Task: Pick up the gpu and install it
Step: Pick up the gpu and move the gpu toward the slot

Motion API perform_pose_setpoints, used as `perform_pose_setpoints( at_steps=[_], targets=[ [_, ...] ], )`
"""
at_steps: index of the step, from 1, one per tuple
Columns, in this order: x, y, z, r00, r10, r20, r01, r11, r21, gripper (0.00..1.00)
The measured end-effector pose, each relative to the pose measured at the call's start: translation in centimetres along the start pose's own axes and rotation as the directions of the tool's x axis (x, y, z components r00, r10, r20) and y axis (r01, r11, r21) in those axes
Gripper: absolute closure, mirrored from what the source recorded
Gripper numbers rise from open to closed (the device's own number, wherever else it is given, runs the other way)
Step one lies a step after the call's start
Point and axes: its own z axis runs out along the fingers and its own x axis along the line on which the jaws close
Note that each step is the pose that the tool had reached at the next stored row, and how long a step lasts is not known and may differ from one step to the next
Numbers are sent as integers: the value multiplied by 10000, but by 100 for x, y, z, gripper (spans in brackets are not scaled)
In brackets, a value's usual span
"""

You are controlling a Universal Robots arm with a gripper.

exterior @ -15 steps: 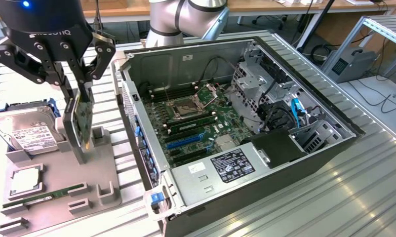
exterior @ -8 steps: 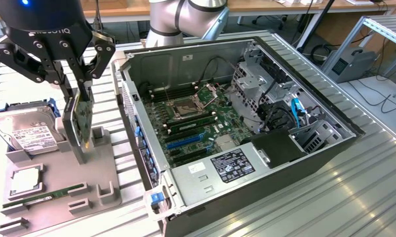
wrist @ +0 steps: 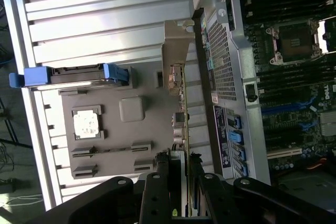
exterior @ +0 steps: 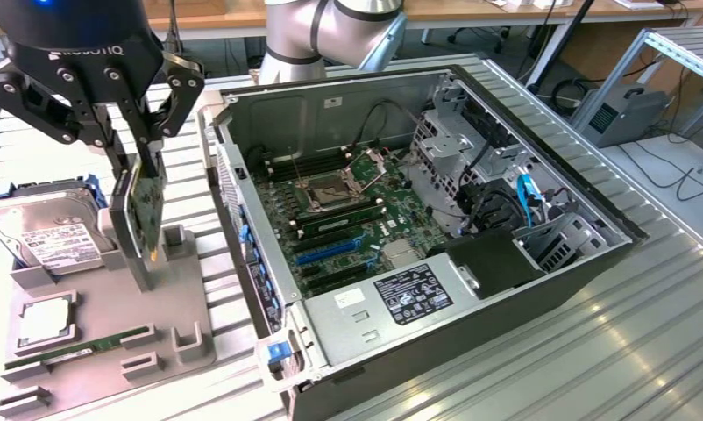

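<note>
Exterior view, tool: I see my tool (exterior: 138, 162) clamped on the top edge of the gpu (exterior: 141, 210).
Exterior view, gpu: upright and edge-on over the grey holder tray (exterior: 106, 307), just beside the open computer case (exterior: 469, 289), on the exterior view's left of it.
Exterior view, contact: I cannot tell whether the card's lower edge touches the tray.
Wrist view, tool: fingers (wrist: 157, 198) press on both faces of the card.
Wrist view, gpu: its silver bracket (wrist: 176, 45) sits at the far end, close to the case wall.

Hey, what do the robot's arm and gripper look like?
The arm is a thick silver-grey tube with rounded joint housings. The gripper is black, with a boxy body that carries white Robotiq lettering and a blue light above it. Its two jointed linkage fingers are pinned with silver bolts.
</note>
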Motion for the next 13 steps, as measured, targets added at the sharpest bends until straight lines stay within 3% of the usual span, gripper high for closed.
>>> perform_pose_setpoints(
  at_steps=[13],
  targets=[
    [-1, 1, -44, 10000, 0, 0, 0, 10000, 0, 73]
  ],
)
